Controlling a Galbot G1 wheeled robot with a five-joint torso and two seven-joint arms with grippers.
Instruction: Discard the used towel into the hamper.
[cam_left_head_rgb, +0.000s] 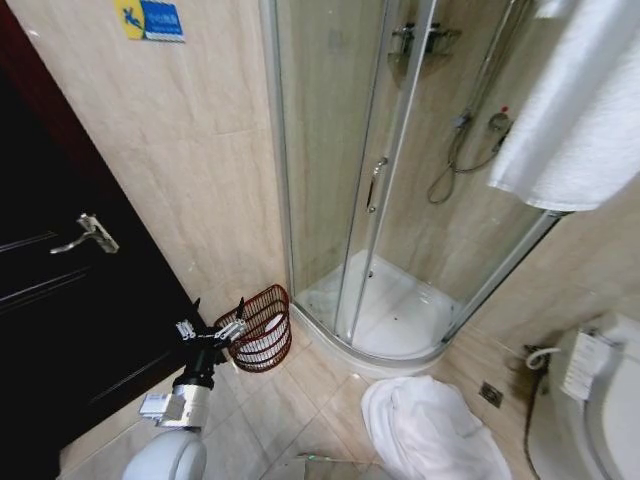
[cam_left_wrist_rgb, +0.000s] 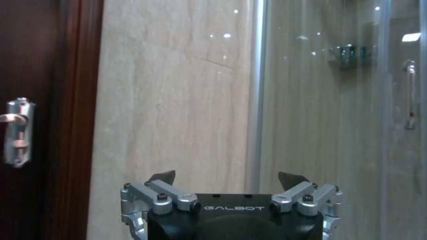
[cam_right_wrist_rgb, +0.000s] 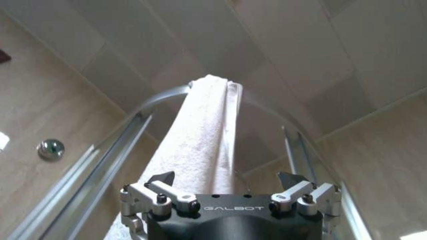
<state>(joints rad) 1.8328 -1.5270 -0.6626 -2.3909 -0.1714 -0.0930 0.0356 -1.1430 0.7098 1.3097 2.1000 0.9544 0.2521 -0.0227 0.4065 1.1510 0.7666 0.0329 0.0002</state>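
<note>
The shower enclosure (cam_left_head_rgb: 400, 180) fills the upper middle of the head view, and a white towel (cam_left_head_rgb: 585, 100) hangs over its top rail at the upper right. Another white towel (cam_left_head_rgb: 430, 430) lies crumpled on the floor tiles at the lower middle. The hamper (cam_left_head_rgb: 262, 328) stands left of centre, against the shower's base. My left gripper (cam_left_head_rgb: 212, 332) hovers just left of its rim, fingers spread open and empty. My right gripper (cam_right_wrist_rgb: 227, 179), also open, points at the hanging towel.
</note>
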